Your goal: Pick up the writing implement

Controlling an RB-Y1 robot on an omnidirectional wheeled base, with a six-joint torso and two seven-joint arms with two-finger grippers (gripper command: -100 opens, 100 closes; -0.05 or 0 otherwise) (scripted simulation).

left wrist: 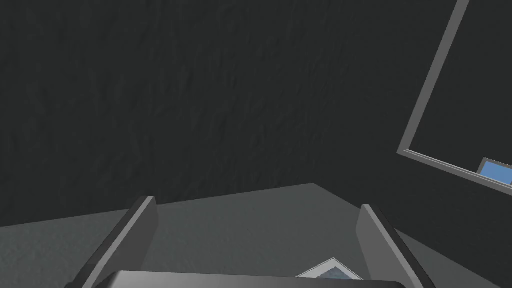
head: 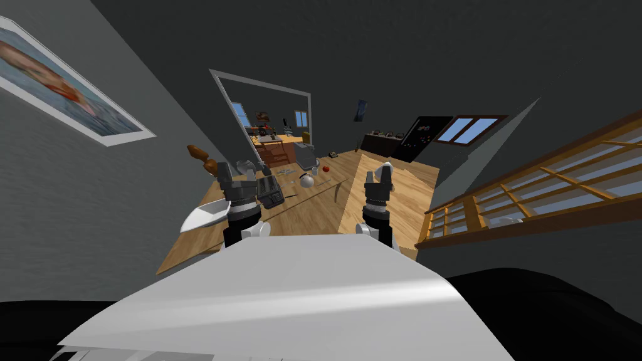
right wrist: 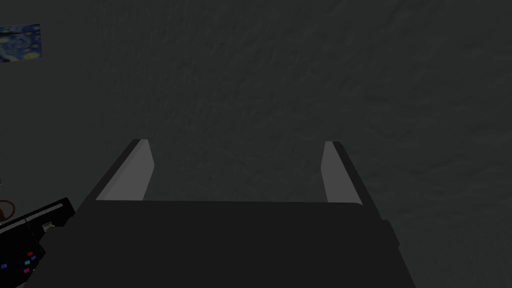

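- Now, your left pincer point(head: 249, 169) and right pincer point(head: 379, 174) stand raised over the wooden surface point(head: 401, 188), both wide open, empty.
- A thin pencil-like stick point(head: 316, 189) lies beyond the left one, beside the white kettle point(head: 306, 180).

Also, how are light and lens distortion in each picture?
Head view: rolled and very wide, walls splaying, but the wooden table is brightly lit. Left wrist view: dim, the open left gripper grey against darkness. Right wrist view: darker, the open right gripper faintly lit.
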